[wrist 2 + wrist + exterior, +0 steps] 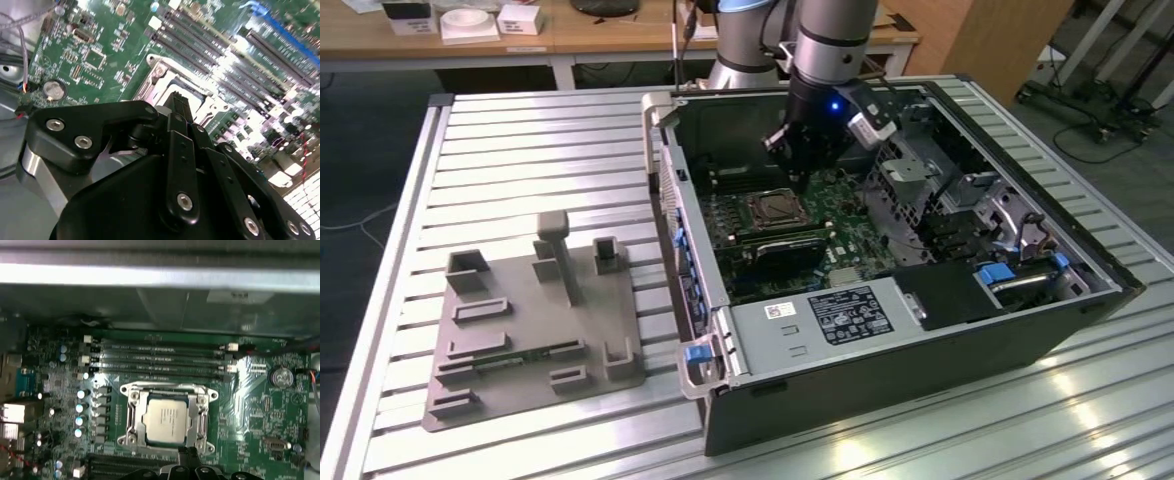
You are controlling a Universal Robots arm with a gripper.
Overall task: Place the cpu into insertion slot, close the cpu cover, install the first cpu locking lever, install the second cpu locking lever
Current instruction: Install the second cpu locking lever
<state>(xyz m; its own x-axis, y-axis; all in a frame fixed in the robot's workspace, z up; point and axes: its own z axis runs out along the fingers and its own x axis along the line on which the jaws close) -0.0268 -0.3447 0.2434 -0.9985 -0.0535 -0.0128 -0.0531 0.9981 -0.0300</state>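
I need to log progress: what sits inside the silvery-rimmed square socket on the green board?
A small square chip with a silver-grey metal top lies inside the socket, framed by the thin silvery metal cover plate. The contacts beneath are hidden by the chip.

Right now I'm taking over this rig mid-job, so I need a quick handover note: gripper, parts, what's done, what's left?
Gripper: hangs low over the motherboard, close beside the insertion slot; it is closed and empty.
Cpu: seated in the slot, metal top up.
Cpu cover: appears folded down, framing the chip.
Done: cpu placed, cover seemingly closed.
Left: both locking levers, whose latching I cannot confirm.
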